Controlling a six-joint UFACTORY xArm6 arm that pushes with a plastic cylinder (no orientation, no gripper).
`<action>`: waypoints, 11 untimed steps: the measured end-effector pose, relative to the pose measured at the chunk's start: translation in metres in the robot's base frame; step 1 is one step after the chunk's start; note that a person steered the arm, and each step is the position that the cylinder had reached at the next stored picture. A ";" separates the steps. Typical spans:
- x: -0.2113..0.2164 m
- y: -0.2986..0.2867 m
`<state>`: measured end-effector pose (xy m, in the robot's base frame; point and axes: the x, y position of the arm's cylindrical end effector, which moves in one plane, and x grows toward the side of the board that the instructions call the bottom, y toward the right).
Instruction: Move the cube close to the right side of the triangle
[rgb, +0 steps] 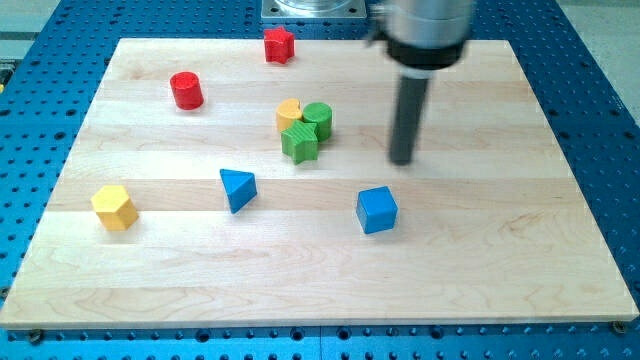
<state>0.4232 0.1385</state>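
A blue cube (377, 210) lies on the wooden board, right of centre toward the view's bottom. A blue triangle (238, 188) lies to its left, well apart from it. My tip (402, 160) is above and slightly right of the cube in the view, a short gap away and not touching it. The rod rises from the tip to the arm's grey end at the view's top.
A cluster of a yellow block (289, 113), a green cylinder (318, 118) and a green star-like block (299, 143) sits left of the tip. A red cylinder (186, 90), a red star-like block (279, 45) and a yellow hexagonal block (114, 207) lie farther off.
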 end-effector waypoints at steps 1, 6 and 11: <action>0.059 0.031; 0.107 -0.087; 0.045 -0.144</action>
